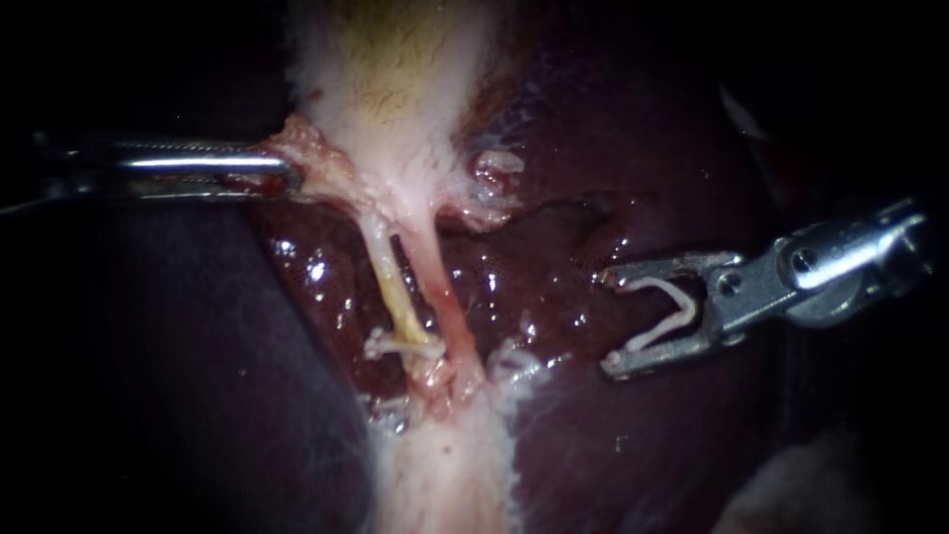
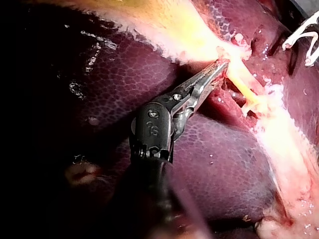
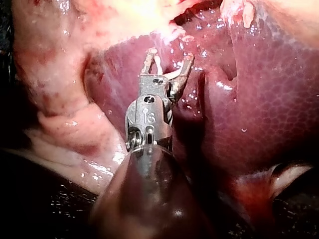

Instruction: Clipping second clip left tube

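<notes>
Where the endoscope looks in, items run by size.

- Liver (image 1: pixel 643 168): dark red, wet, lying behind everything else.
- Gallbladder (image 1: pixel 395 89): pale, coming down the middle and narrowing into two tubes.
- Left instrument (image 1: pixel 267 170): jaws clamped on a pink flap at the gallbladder's edge, just above the tubes.
- Right instrument (image 1: pixel 611 322): over the liver, well apart from the tubes, jaws spread wide yet bearing on the loaded clip (image 1: pixel 677 307) from both sides.
- Left tube (image 1: pixel 388 277): yellowish, taut, just beside the pinker right tube (image 1: pixel 435 287).
- Tube clip (image 1: pixel 400 346): white, across the left tube's lower end.
</notes>
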`<state>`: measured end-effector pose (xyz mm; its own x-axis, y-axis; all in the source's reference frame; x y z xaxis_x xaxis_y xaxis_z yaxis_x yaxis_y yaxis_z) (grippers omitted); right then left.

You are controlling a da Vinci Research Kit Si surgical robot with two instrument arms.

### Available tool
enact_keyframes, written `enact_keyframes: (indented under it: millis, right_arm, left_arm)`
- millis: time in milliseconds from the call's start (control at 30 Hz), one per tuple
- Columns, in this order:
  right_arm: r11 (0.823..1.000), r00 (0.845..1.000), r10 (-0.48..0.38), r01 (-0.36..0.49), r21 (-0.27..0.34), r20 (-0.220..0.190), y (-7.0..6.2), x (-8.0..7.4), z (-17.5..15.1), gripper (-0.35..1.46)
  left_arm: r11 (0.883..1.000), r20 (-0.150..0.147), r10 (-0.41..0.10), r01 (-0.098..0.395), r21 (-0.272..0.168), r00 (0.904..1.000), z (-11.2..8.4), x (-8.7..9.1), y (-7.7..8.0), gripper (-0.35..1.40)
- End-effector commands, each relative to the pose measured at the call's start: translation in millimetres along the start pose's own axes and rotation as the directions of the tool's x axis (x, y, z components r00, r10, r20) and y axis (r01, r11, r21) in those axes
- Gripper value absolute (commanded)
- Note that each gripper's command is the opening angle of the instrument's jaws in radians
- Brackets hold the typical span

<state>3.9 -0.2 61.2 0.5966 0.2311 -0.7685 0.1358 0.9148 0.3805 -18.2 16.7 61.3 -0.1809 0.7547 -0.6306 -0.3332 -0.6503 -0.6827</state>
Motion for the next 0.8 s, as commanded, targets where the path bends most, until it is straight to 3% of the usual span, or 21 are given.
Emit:
enact_keyframes:
  millis: [33,167,500,800]
  right_arm:
    - [1.0,1.0,0.0,0.0,0.0,0.0,-0.1,0.3,0.0,0.5]
    - [1.0,1.0,0.0,0.0,0.008,-0.002,-0.6,1.2,0.7,0.5]
    - [0.99,0.988,0.132,-0.127,0.062,-0.082,-2.2,6.1,4.8,0.49]
    - [0.982,0.979,0.181,-0.175,0.072,-0.09,-1.6,7.8,9.1,0.49]
  left_arm:
    - [1.0,-0.001,0.001,-0.001,0.0,1.0,0.0,-0.1,-0.1,-0.35]
    - [1.0,-0.001,0.001,-0.001,0.002,1.0,0.0,-0.3,-0.4,-0.35]
    - [1.0,-0.002,0.002,-0.002,0.005,1.0,0.3,-0.5,-0.4,-0.35]
    - [1.0,-0.002,0.003,-0.003,0.006,1.0,0.6,-0.6,-0.4,-0.35]
